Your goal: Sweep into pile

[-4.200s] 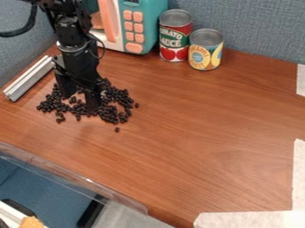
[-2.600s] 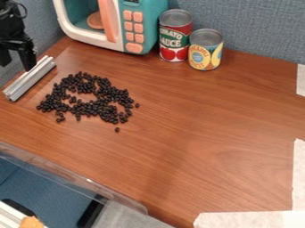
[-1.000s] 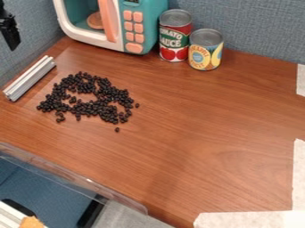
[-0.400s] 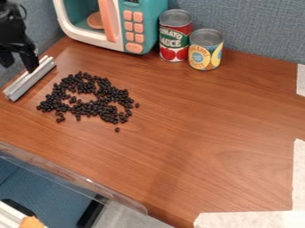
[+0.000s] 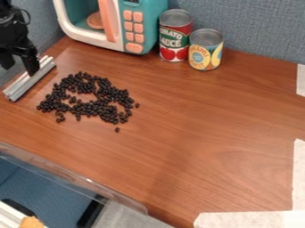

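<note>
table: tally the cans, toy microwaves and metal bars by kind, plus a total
cans: 2, a taller can and a shorter can
toy microwave: 1
metal bar: 1
total: 4

t−4.2 s: my gripper [image 5: 20, 70] among the beans [image 5: 107, 92]. t−1.0 s: raised, upper left. Now: lowered again, over the bar [image 5: 25, 86].

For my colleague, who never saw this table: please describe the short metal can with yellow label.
Find the teal toy microwave at the back of the brown wooden table. Right of it, past a tall red-labelled can, stands the yellow-labelled metal can, clearly shorter than its red neighbour.
</note>
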